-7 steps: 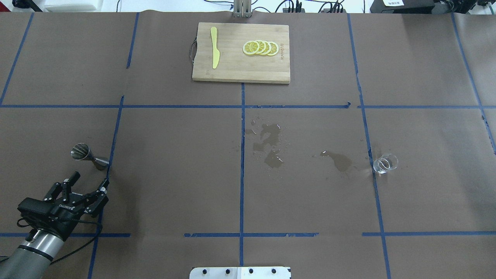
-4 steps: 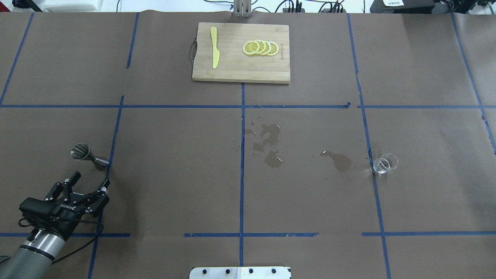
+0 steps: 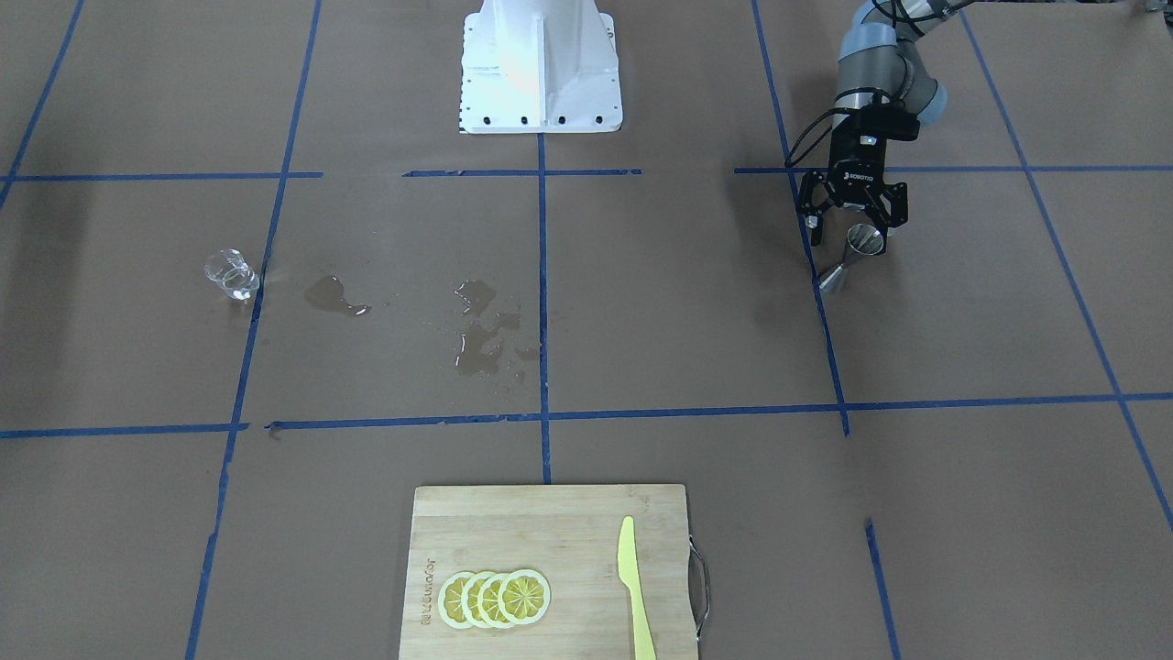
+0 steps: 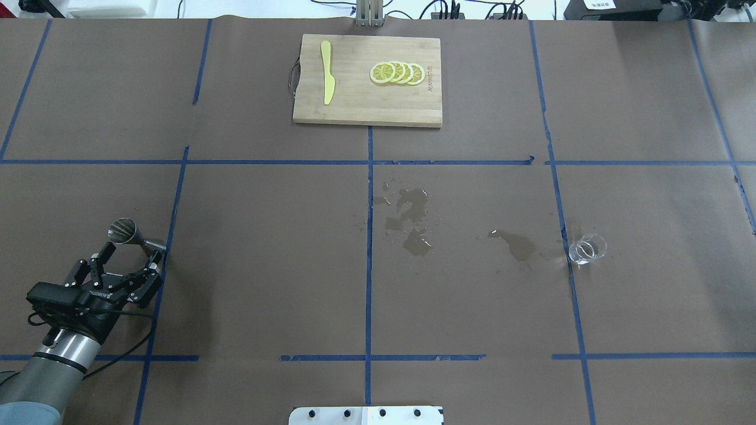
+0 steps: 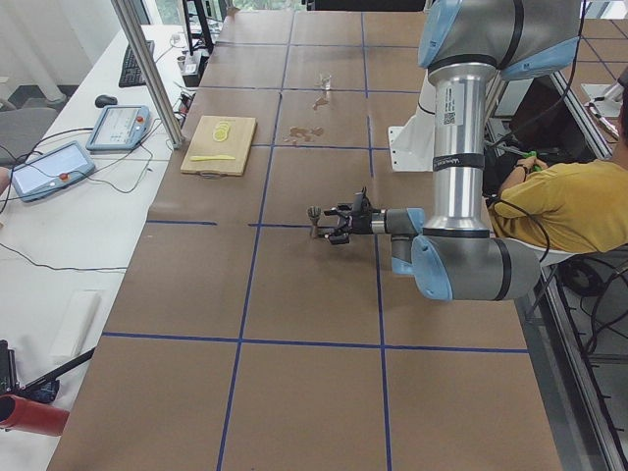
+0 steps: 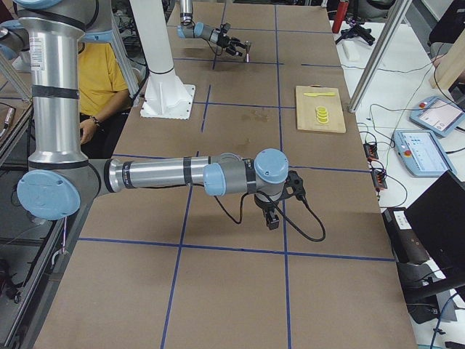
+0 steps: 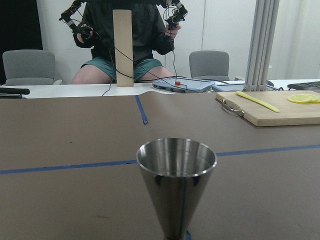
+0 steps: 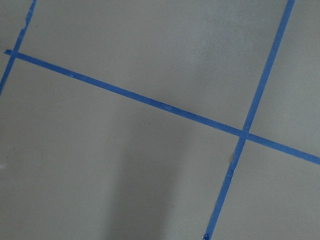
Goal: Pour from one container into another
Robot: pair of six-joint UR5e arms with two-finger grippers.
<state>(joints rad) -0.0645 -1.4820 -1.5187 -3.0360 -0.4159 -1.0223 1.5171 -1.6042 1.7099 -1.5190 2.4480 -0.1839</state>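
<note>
The steel jigger [image 4: 125, 232] stands upright at the table's left, wide cup up, and fills the left wrist view [image 7: 176, 185]. My left gripper [image 4: 133, 252] is open, level with the jigger, one finger on each side and neither touching it; the front-facing view shows the same gripper [image 3: 850, 229] and jigger [image 3: 858, 247]. The clear glass tumbler [image 4: 587, 248] sits far off at the right on a tape line, small in the front-facing view [image 3: 230, 274]. My right gripper [image 6: 272, 217] shows only in the exterior right view, pointing down; it is open.
Two wet patches [image 4: 413, 223] [image 4: 517, 244] darken the paper between jigger and tumbler. A wooden cutting board [image 4: 366, 109] at the far middle carries a yellow knife [image 4: 326, 72] and lemon slices [image 4: 397, 72]. A seated person [image 5: 549, 201] is beside the robot's base.
My left gripper has moved forward to the jigger, so its open fingers now flank it. The jigger and tumbler have not moved.
</note>
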